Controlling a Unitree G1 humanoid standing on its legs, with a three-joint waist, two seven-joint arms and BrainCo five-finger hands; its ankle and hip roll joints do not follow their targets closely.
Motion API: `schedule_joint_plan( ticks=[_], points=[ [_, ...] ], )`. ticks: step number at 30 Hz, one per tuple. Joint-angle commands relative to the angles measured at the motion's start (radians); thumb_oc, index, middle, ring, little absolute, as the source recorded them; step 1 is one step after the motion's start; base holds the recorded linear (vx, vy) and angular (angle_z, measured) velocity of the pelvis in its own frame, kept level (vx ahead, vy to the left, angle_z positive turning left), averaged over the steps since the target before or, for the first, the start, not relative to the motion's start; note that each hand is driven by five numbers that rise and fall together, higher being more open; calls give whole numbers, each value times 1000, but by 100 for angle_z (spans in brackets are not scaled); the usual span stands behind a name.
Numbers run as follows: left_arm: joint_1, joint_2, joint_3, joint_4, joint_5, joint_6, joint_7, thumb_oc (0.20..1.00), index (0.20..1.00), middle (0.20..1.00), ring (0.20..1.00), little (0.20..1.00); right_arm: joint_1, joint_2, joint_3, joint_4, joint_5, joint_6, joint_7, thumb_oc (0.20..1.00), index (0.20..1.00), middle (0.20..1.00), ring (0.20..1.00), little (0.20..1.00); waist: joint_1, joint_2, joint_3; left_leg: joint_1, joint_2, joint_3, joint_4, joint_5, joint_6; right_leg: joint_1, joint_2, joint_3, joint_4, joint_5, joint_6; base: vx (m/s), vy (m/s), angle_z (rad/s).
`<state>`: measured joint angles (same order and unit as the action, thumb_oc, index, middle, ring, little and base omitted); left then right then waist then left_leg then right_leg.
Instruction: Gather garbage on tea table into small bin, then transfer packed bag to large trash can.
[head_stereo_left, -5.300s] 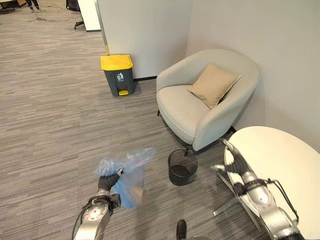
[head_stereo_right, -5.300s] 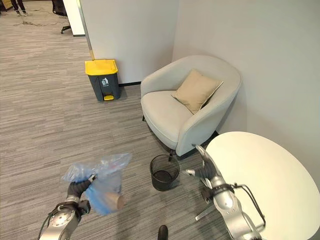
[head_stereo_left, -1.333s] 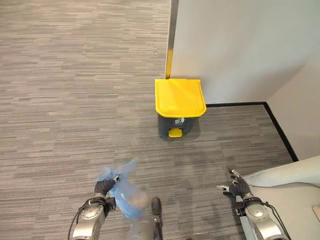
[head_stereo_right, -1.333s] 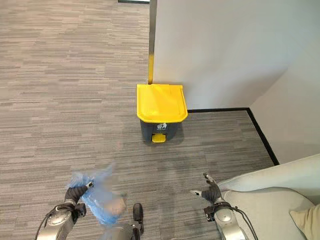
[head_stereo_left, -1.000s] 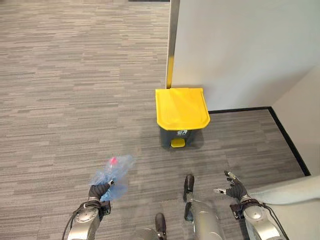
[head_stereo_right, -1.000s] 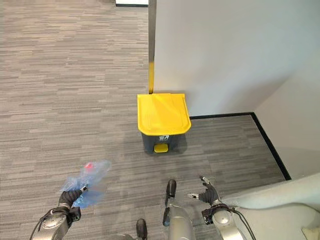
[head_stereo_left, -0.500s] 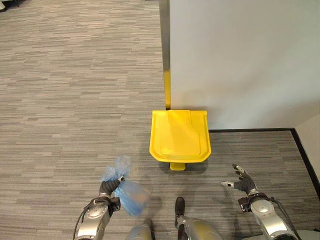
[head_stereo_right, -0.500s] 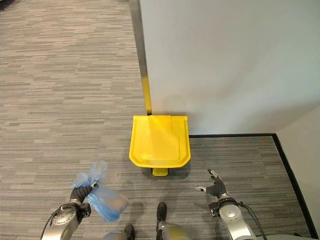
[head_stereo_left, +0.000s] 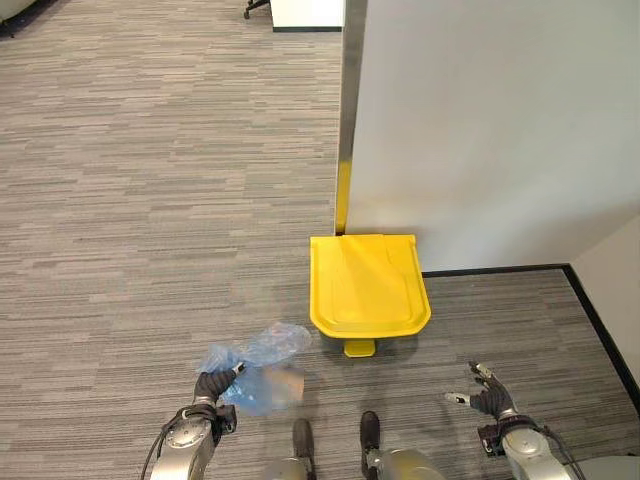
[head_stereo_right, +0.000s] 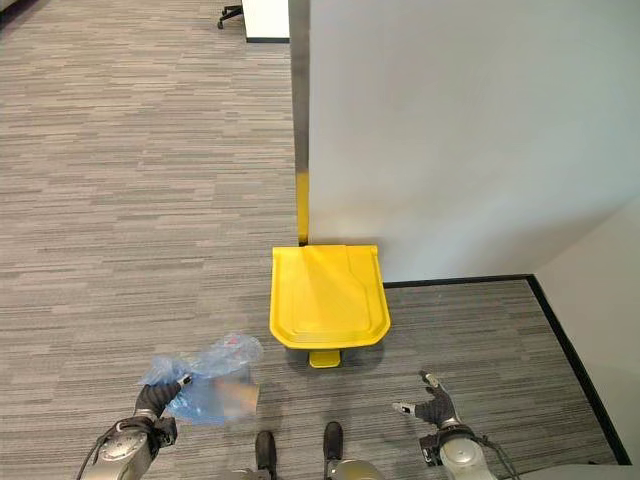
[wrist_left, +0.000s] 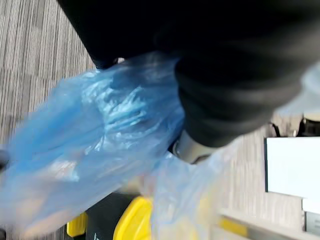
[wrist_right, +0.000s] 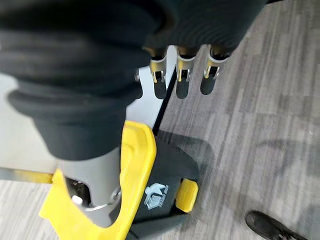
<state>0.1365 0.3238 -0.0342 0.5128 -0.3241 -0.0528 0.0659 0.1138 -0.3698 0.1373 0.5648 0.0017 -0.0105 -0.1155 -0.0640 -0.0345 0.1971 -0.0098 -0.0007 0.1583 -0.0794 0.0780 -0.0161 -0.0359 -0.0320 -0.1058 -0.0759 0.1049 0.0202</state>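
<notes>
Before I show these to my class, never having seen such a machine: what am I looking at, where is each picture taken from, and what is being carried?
This is a two-legged robot looking down at grey striped carpet. The two wide pictures come from cameras in its head. The two close pictures come from cameras on its wrists. Its left hand is closed round the neck of a crumpled blue plastic bag with rubbish inside. Its right hand holds nothing, fingers spread. In front of it, against a white wall, stands a dark grey pedal bin with a closed yellow lid, where the bag presumably goes.
</notes>
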Motion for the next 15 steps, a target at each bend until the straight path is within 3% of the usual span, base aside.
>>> schedule_joint_plan(
  ticks=[1,15],
  points=[
    [5,53,48,-47,32,-45,5,200,200,200,200,200,-28,0,-30,0,33,-6,1,1000,1000,1000,1000,1000,20,-39,-30,10,-1,-8,109,-159,-10,-10,-49,9,70,-111,90,67,74,-36],
    [-1,69,68,-44,6,-46,23,200,200,200,200,200,-71,18,-18,4,49,-3,5,1000,1000,1000,1000,1000,42,-69,-7,-29,-27,-6,211,-233,36,-58,-70,75,132,-101,125,28,82,-16]
  ],
)
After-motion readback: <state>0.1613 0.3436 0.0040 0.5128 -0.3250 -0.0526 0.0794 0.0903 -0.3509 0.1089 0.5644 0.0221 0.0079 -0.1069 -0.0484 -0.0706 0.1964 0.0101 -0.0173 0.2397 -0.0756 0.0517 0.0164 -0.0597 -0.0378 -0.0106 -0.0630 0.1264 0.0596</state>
